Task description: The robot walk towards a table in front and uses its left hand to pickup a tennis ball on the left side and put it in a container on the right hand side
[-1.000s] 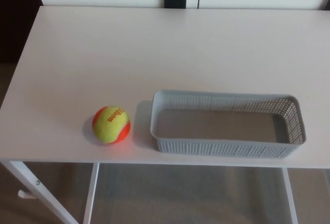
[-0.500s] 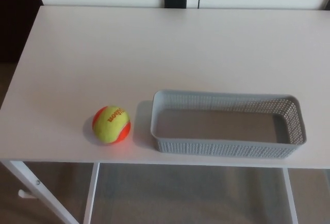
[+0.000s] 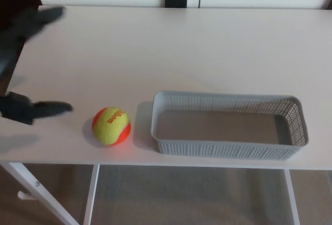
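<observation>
Left robot hand (image 3: 23, 110), fingers apart (empty), 9 o'clock of tennis ball (image 3: 111, 126) on surface (image 3: 181, 43): straddle before closing.

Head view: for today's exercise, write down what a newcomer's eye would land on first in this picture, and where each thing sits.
The yellow-and-orange tennis ball stands out first, near the front edge of the white table, just left of the empty grey mesh basket. At the picture's left edge the robot's black left hand shows, blurred, fingers spread, short of the ball.
</observation>
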